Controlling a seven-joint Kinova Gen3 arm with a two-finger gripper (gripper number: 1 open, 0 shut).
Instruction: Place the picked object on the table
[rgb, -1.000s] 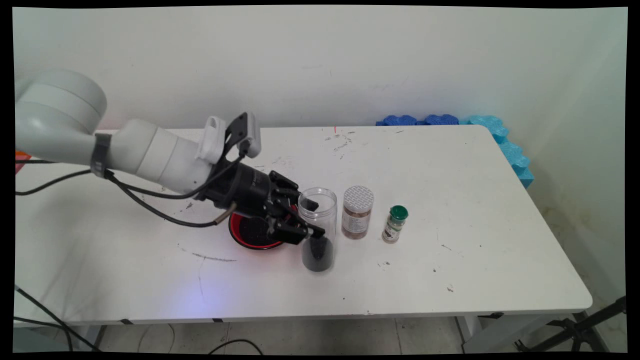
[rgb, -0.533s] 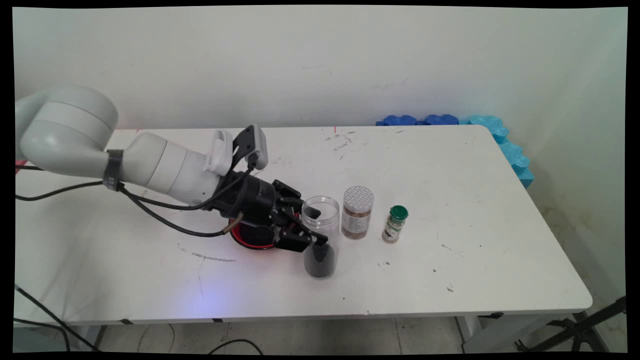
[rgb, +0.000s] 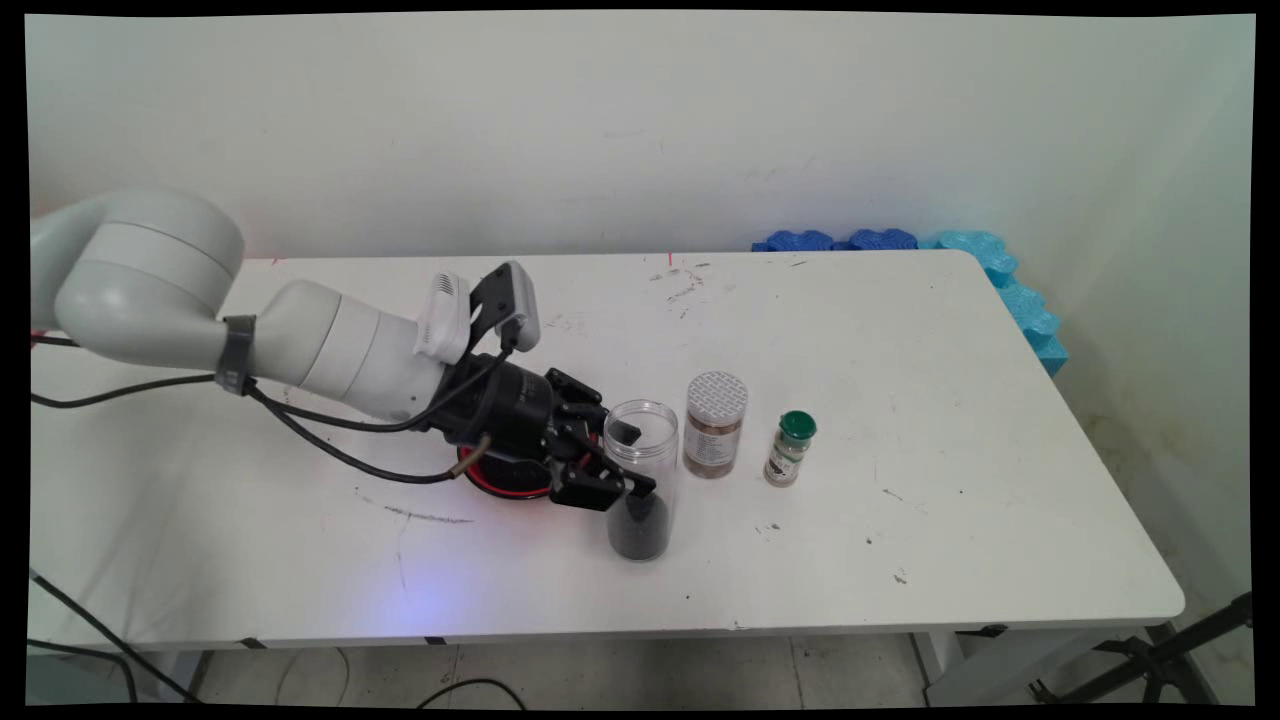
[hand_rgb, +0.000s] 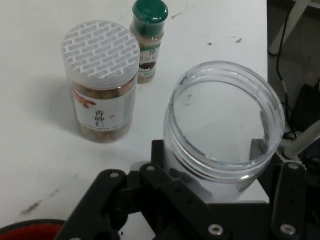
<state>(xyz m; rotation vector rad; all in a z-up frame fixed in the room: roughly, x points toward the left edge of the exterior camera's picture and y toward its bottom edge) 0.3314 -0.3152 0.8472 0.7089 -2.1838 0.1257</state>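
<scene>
We are grasping the open jar (rgb: 640, 478) upright between our end effector's (rgb: 618, 458) fingers, with the red bowl (rgb: 497, 478) just behind.

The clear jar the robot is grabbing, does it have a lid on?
No, it is open. The clear jar has a bare rim with no lid, and the gripper clasps its sides.

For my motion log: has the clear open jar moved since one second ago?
Yes. The clear open jar, gripped by the gripper, sank lower and slightly rightward, toward the foil-sealed jar.
</scene>
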